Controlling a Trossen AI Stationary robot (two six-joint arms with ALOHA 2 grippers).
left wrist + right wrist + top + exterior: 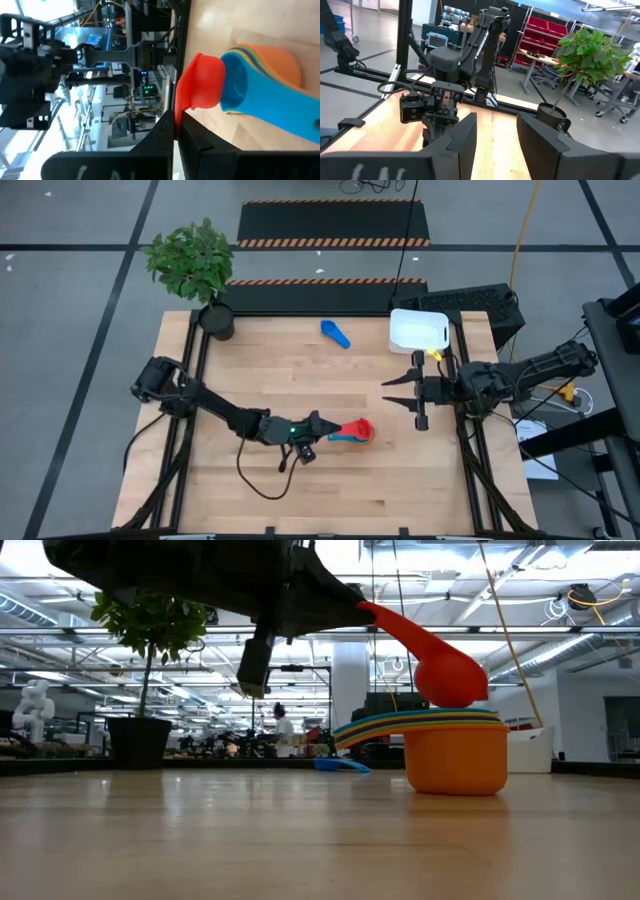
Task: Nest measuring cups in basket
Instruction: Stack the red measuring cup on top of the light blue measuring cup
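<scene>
A red measuring cup [450,675] hangs over a stack of nested measuring cups [455,755], orange outermost. The stack stands on its base on the table near the middle. My left gripper [333,427] is shut on the red cup. In the left wrist view a light blue cup [240,90] is the topmost of the stack. A mid blue cup [336,333] lies alone on the far part of the table. The white basket [418,330] stands at the far right. My right gripper [400,392] stands open above the table's right side, touching nothing. My left gripper pinches the red cup's flat handle [176,112] between its two fingers, near its free end. The fingers come nearly level from the table's left and lie along the handle. The cup tilts, bowl [452,680] lower than handle, right above the stack; whether it touches the stack I cannot tell.
A potted plant [195,265] in a dark round pot stands at the table's far left corner. A black cable [262,480] loops on the table below my left arm. Bare wood lies along the near edge.
</scene>
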